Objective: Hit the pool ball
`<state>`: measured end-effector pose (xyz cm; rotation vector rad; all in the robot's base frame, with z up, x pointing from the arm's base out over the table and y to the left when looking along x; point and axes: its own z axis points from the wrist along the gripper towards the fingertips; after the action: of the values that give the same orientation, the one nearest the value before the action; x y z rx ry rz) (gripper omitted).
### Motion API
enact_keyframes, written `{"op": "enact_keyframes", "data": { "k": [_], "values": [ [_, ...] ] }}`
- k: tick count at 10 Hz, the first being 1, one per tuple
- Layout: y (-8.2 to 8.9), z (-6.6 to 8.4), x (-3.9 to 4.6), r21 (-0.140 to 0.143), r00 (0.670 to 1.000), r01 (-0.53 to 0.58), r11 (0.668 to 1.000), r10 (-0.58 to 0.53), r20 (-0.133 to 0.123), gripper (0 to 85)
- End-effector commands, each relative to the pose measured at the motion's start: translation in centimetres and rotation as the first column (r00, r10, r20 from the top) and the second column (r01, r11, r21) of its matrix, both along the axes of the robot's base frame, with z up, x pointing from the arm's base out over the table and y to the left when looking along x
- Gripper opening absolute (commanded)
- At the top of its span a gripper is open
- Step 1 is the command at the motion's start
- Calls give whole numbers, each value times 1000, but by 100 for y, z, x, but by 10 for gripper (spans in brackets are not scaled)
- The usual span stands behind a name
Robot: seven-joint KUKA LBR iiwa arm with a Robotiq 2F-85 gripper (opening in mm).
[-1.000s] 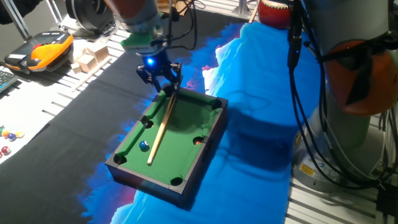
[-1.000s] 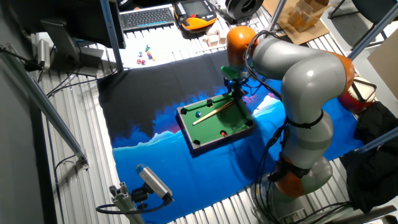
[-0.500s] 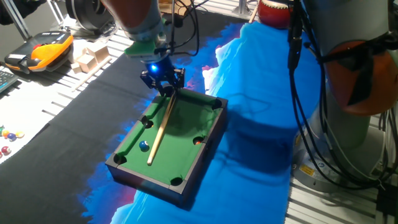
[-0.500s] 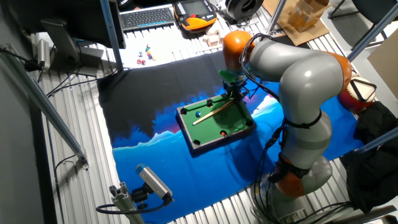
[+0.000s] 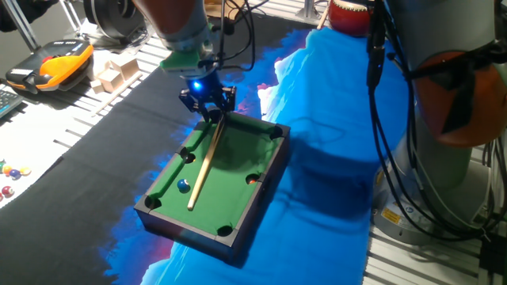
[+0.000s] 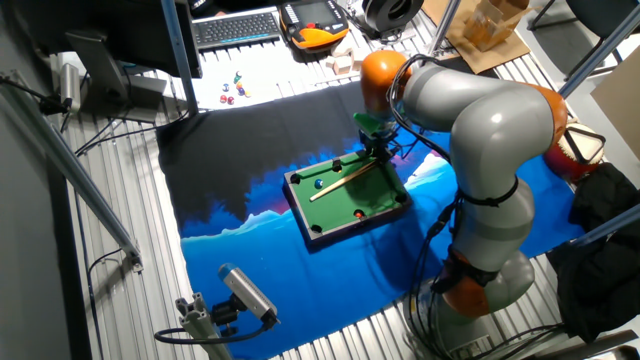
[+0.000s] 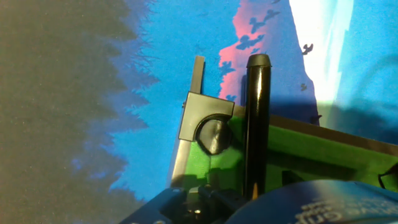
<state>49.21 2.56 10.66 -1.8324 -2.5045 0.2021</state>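
A miniature pool table (image 5: 238, 158) with green felt sits on the blue cloth. The pool ball (image 5: 183, 185), tiny and glossy blue, lies on the felt near the table's left rail; it also shows in the other fixed view (image 6: 319, 183). A wooden cue stick (image 5: 203, 162) lies along the felt, its tip just past the ball and beside it. My gripper (image 5: 209, 111) is at the table's far corner, part open at the cue's black butt end (image 7: 257, 124). The ball is out of the hand view.
A small reddish-orange ball (image 5: 252, 180) lies by a side pocket. A corner pocket (image 7: 211, 135) is just under the hand. Wooden blocks (image 5: 111, 71), an orange device (image 5: 51, 65) and loose coloured balls (image 5: 11, 172) lie at the left. The arm's base (image 6: 490, 250) stands to the right.
My gripper has hardly moved at the cue's butt. The cue and the blue ball show no visible movement.
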Motion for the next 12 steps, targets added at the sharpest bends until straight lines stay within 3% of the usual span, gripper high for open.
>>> {"op": "enact_keyframes", "data": {
  "k": [1,3,5,7,8,9,10,12],
  "values": [
    [12,18,22,11,1000,0,1000,0,5,510],
    [17,23,37,-7,1000,-7,1000,7,-6,510],
    [20,44,54,22,1000,-8,1000,8,7,510],
    [20,44,54,25,1000,-11,1000,11,6,510],
    [20,44,54,58,1000,-3,998,2,23,510],
    [20,44,54,100,999,14,995,-19,45,340],
    [20,44,54,114,998,21,993,-27,52,340],
    [20,44,54,87,999,22,996,-25,41,340]
  ]
}}
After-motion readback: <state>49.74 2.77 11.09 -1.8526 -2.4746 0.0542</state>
